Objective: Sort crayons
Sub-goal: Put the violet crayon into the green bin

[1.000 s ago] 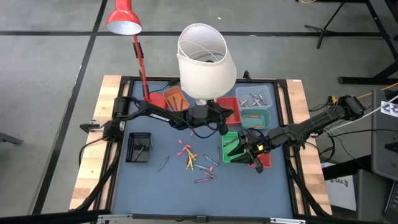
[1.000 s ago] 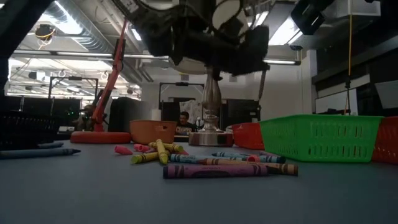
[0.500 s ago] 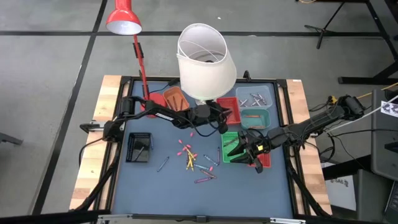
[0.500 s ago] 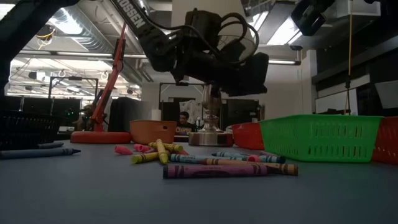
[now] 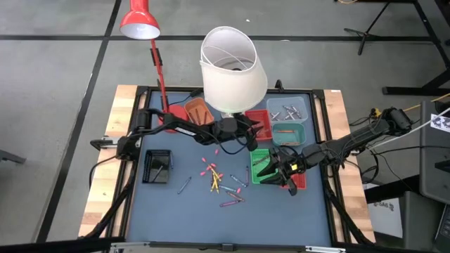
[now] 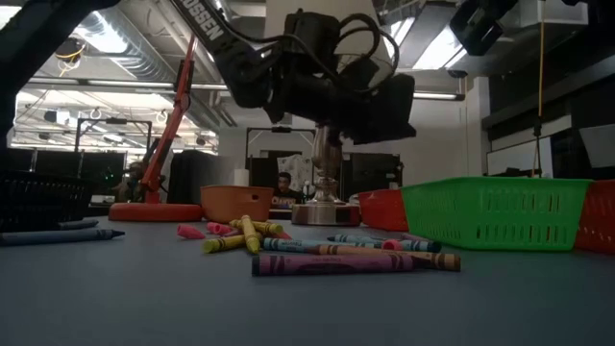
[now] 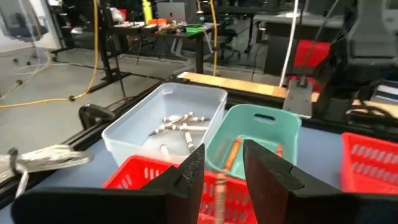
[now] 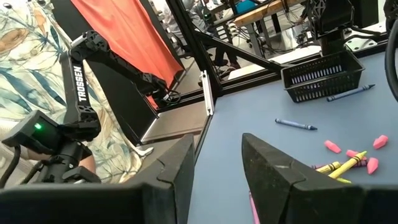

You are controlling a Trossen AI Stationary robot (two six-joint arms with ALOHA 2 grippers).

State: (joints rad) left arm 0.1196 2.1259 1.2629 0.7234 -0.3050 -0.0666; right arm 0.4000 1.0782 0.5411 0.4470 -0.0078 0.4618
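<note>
Left wrist: crayon (image 7: 220, 194) between fingers (image 7: 189, 171)

Blue-grey table (image 5: 155, 211): loose crayons (image 5: 214, 179), coloured trays (image 5: 285, 119), lamps (image 5: 228, 67).

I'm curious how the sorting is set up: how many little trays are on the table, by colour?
Black tray: 1
Orange tray: 1
Red trays: 2
Clear tray: 1
Teal tray: 1
Green tray: 1
Total: 7
</note>
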